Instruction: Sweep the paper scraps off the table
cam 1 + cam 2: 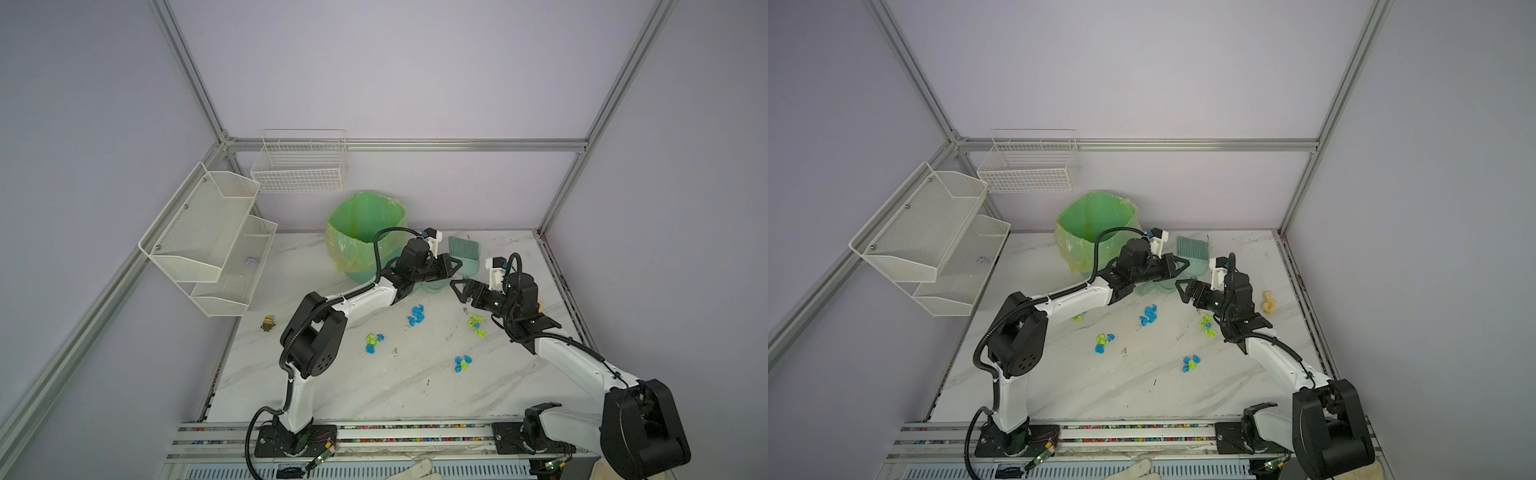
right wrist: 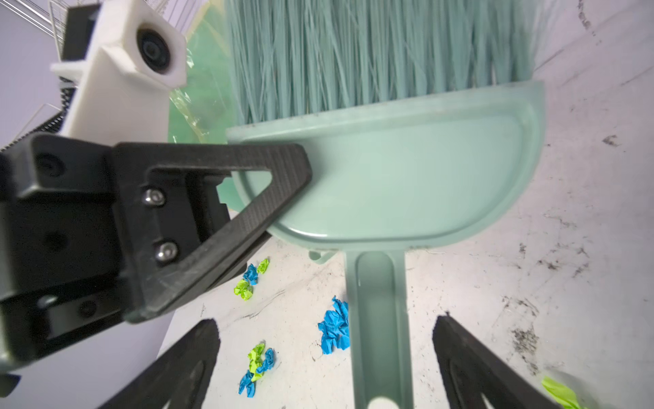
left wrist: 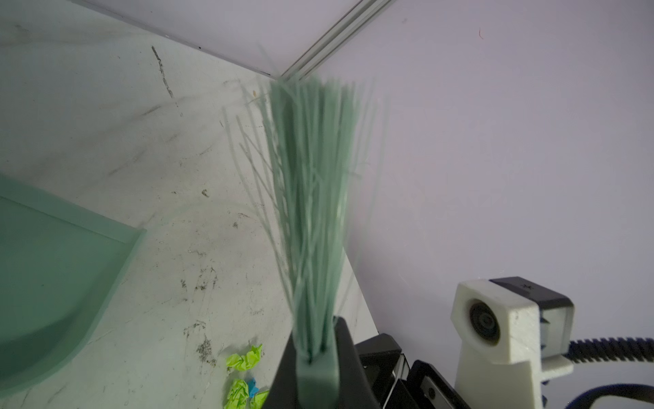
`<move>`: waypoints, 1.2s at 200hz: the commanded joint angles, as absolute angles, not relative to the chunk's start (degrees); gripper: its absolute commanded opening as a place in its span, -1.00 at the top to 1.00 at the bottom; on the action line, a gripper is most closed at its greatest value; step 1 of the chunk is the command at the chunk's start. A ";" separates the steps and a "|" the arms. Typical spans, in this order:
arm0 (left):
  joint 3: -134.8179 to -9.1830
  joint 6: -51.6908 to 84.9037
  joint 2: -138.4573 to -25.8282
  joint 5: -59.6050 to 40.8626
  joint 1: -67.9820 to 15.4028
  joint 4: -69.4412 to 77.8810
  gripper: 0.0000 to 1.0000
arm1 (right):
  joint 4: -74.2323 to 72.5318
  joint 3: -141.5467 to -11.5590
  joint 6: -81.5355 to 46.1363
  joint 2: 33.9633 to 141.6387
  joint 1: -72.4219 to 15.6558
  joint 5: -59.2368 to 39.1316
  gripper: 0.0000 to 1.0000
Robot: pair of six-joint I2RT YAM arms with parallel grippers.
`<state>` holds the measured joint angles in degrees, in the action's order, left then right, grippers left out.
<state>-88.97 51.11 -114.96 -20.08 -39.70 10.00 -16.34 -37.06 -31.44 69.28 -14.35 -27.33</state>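
Blue and lime-green paper scraps lie in small clusters on the white marble table (image 1: 332,386): (image 1: 415,315), (image 1: 373,343), (image 1: 476,325), (image 1: 462,363). My left gripper (image 1: 451,266) is shut on the side of the head of a mint-green brush (image 3: 311,198), whose bristles (image 1: 463,247) point toward the back wall. A mint dustpan (image 2: 407,177) lies flat under the brush. The brush's handle (image 2: 378,318) runs between the fingers of my open right gripper (image 2: 325,320), which do not touch it. In the top views the right gripper (image 1: 1185,291) sits just right of the pan.
A bin lined with a green bag (image 1: 365,224) stands at the back, just left of the left gripper. White mesh shelves (image 1: 208,237) and a wire basket (image 1: 299,166) hang on the walls. A yellow toy figure (image 1: 268,323) stands near the left edge.
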 commanded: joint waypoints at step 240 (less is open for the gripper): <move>-78.56 66.24 -112.25 -25.39 -34.31 52.72 1.00 | -82.15 -27.70 -71.89 83.77 -10.67 -36.47 -0.42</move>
